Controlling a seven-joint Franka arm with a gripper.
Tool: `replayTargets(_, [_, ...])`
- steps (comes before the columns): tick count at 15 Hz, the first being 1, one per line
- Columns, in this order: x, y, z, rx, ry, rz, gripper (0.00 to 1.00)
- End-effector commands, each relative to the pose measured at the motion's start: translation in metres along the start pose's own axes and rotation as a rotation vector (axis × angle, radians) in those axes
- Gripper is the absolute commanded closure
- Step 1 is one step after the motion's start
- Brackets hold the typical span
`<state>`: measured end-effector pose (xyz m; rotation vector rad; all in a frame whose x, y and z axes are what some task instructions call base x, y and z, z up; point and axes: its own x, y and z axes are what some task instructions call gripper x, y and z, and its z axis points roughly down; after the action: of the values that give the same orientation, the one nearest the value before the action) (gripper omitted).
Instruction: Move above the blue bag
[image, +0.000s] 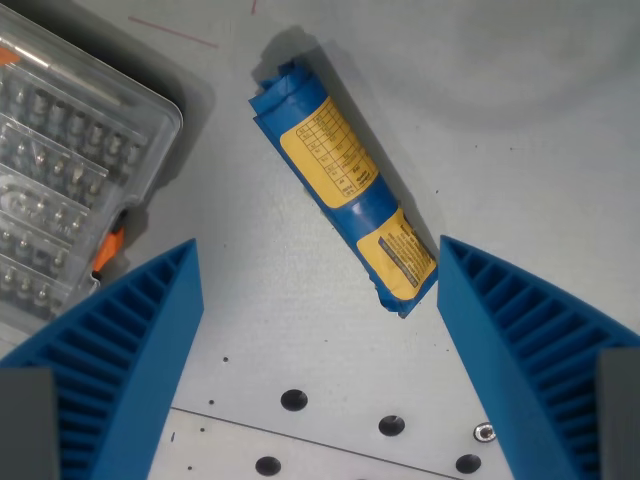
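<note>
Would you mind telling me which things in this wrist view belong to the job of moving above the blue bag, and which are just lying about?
Belongs to the job:
- blue bag, rolled, yellow labels, lying diagonally on the table
- tool, open, holding nothing

Just lying about:
- clear plastic case of small parts, at the wrist view's left
- table with its holes

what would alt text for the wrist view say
A rolled blue bag with yellow labels lies diagonally on a grey table, between the open blue tool fingers. A clear plastic organizer box sits at the wrist view's left.
</note>
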<state>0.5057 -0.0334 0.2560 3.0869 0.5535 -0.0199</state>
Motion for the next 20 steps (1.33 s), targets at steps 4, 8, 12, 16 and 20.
replayTargets(4, [0.000, 0.000, -0.001, -0.001, 0.002, -0.003, 0.00])
replayTargets(8, [0.000, 0.000, 0.000, -0.003, 0.001, -0.022, 0.00])
replayTargets(12, [0.000, 0.000, 0.002, -0.007, 0.003, -0.065, 0.00])
replayTargets(16, [0.000, 0.001, 0.007, -0.019, 0.013, -0.119, 0.00])
replayTargets(20, [-0.001, 0.002, 0.014, -0.032, 0.019, -0.182, 0.00])
